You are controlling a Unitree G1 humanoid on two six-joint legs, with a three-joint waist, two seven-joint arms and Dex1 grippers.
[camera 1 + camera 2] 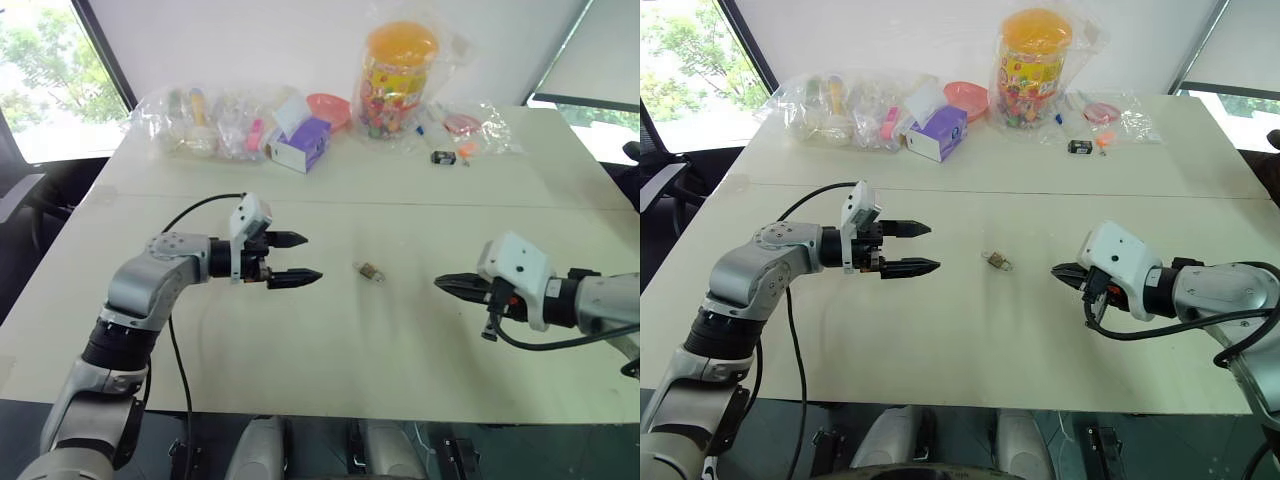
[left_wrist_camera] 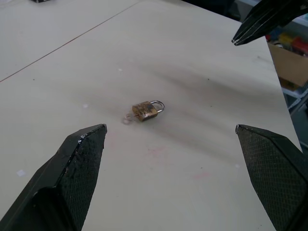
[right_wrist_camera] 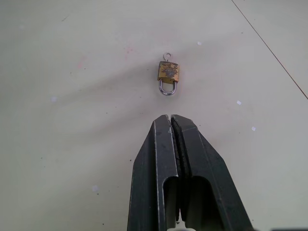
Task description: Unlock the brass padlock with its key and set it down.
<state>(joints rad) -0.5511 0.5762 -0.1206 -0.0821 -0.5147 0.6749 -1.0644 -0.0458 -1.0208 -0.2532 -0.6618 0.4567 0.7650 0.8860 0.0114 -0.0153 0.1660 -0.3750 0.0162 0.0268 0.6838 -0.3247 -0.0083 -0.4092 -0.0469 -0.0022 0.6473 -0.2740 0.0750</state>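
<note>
I have the padlock [image 1: 369, 271] lying flat on the bare table [image 1: 330, 340], between my two grippers and touched by neither. Its shackle looks seated in the body, and a small silvery ring or key end sticks out of the opposite end; I can't tell which it is.

My left gripper [image 1: 292, 259] hovers to the left of the padlock with its fingers [image 2: 77, 168] spread wide, aimed across the table toward it. In the left wrist view the padlock sits ahead of the fingertips, roughly centred in the gap between them but well beyond their tips.

My right gripper [image 1: 1060, 271] sits on the other side, its fingers [image 3: 166, 159] pressed together with nothing between them, pointing at the padlock. In the right wrist view the padlock lies just ahead of the closed tip, shackle end toward it, with a clear strip of table between.

At the far edge sit plastic bags [image 1: 205, 122], a purple-and-white box [image 1: 300, 145], a pink bowl [image 1: 330, 107] and a jar [image 1: 396, 75] with an orange lid.
</note>
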